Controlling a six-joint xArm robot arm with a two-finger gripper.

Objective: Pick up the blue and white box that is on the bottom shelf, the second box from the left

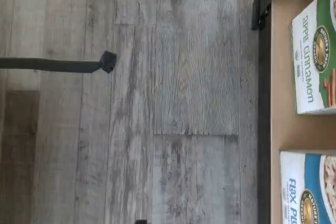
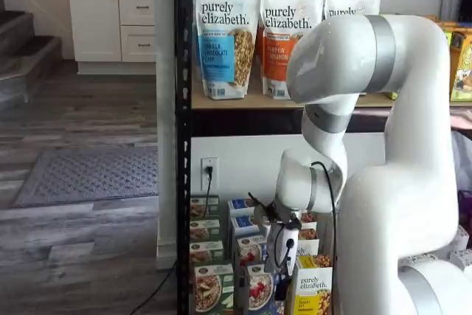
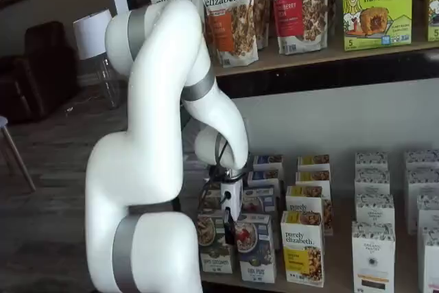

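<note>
Pick not begun. The small blue-and-white cardboard cereal box (image 3: 256, 246) stood untouched at the front of the black rack's bottom shelf (image 3: 329, 280), lower centre in both shelf views. The white-bodied gripper (image 3: 230, 232) hung just before it, spread and empty. Approach, grasp and lift remained.

White arm (image 3: 158, 142) bent downward, wrist low, black fingers (image 3: 229, 232) pointing down, spread wide apart
</note>
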